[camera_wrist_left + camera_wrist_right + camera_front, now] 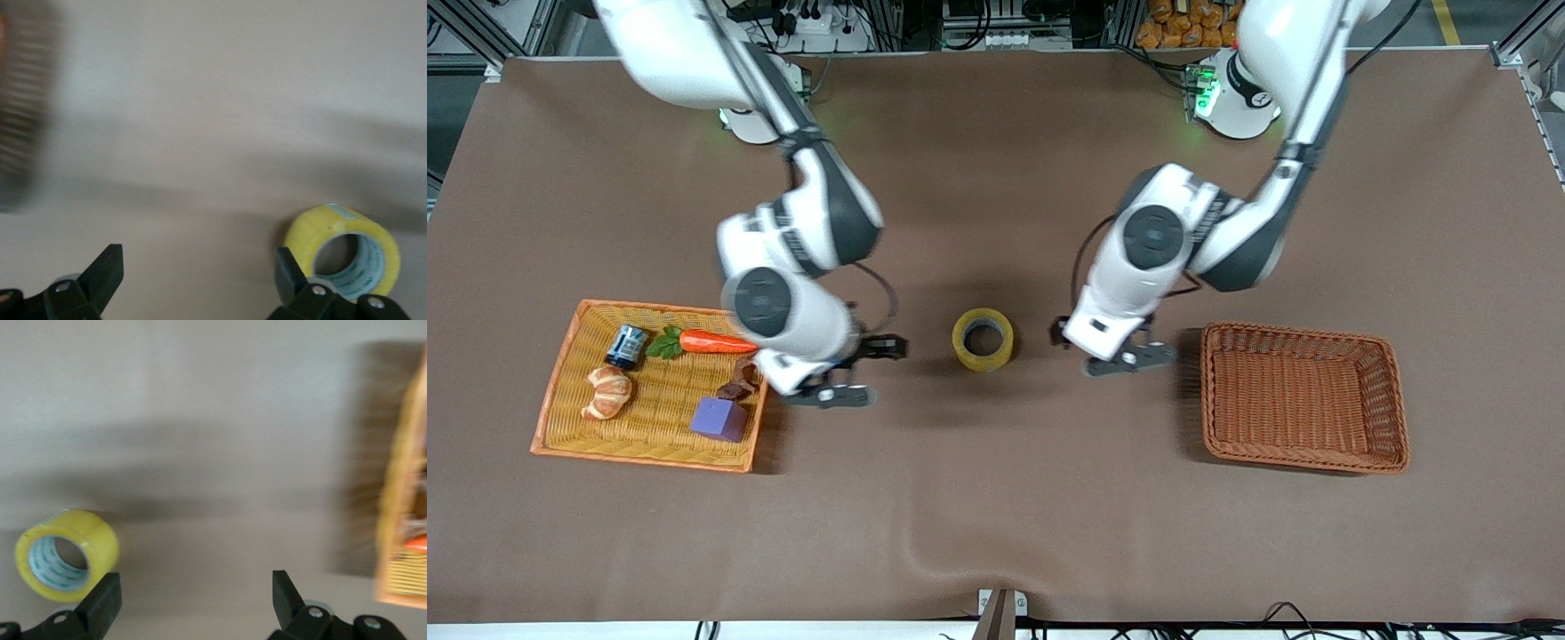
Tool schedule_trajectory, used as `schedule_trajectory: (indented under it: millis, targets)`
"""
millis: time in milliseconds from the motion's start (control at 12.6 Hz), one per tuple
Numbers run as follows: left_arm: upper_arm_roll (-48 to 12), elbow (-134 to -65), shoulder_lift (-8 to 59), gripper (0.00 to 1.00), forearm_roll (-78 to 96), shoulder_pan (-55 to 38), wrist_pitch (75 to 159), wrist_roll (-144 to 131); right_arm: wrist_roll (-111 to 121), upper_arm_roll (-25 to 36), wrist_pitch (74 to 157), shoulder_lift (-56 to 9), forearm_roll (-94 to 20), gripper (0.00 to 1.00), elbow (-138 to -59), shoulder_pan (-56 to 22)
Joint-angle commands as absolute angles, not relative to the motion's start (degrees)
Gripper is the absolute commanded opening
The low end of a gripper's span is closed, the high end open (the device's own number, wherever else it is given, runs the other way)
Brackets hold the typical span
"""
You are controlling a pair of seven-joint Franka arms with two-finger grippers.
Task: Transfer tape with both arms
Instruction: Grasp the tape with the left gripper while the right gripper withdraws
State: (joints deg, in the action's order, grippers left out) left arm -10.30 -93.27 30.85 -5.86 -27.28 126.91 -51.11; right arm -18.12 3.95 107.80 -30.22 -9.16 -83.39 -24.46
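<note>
Clearly, the task stands about midway: the tape [983,339] is found lying flat on the brown cloth [996,498], between the two arms and outside both baskets, so a carry out of the lighter tray [560,400] seems done and the drop into the darker empty basket [1392,400] remains. The right gripper [854,372] is held over the cloth just beside the tray, fingers spread and empty. The left gripper [1125,351] is placed over the cloth between tape and basket, fingers likewise spread (nothing pinched). A second pickup is judged to be next. In the tray are seen a carrot [711,341], a croissant [607,392], a small can [627,346] and a purple cube [719,418]. The cloth shows a wrinkle near the front edge; cables and framing are visible at the table's ends.
</note>
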Motion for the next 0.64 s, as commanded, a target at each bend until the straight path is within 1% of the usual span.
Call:
schedule_trajectory:
  millis: [0,79,159,238,397,477,556]
  targets:
    - [-9.67,-90.37,36.88,1.0,-9.93,-32.32,132.08,-60.52,-6.81,2.72,103.99,-24.8,-9.4,1.0,-85.78,-16.56]
    - [-9.58,-87.57,39.61,1.0,-10.19,-33.21,132.01,-61.17,-2.68,2.72,101.97,-22.61,-9.4,1.0,-86.56,-13.13]
    - [-9.58,-86.32,41.12,1.0,-9.93,-34.44,132.1,-61.52,-0.11,2.81,100.3,-19.89,-9.4,1.0,-87.53,-10.57]
    - [-9.58,-85.18,42.44,1.0,-9.76,-34.8,132.1,-61.61,0.26,2.9,98.89,-16.73,-8.8,1.0,-88.76,-9.33]
    - [-9.58,-84.38,44.11,1.0,-9.93,-35.68,132.36,-62.4,0.0,2.81,97.65,-9.35,-2.93,1.0,-92.44,-8.35]
    - [-9.58,-83.94,44.82,0.96,-10.02,-36.03,132.36,-62.66,0.0,2.81,97.82,-5.84,-1.68,1.0,-94.37,-7.57]
    - [-9.58,-83.94,45.43,0.8,-10.11,-36.47,132.36,-62.58,0.35,2.64,97.74,-3.28,-1.58,1.0,-95.09,-5.73]
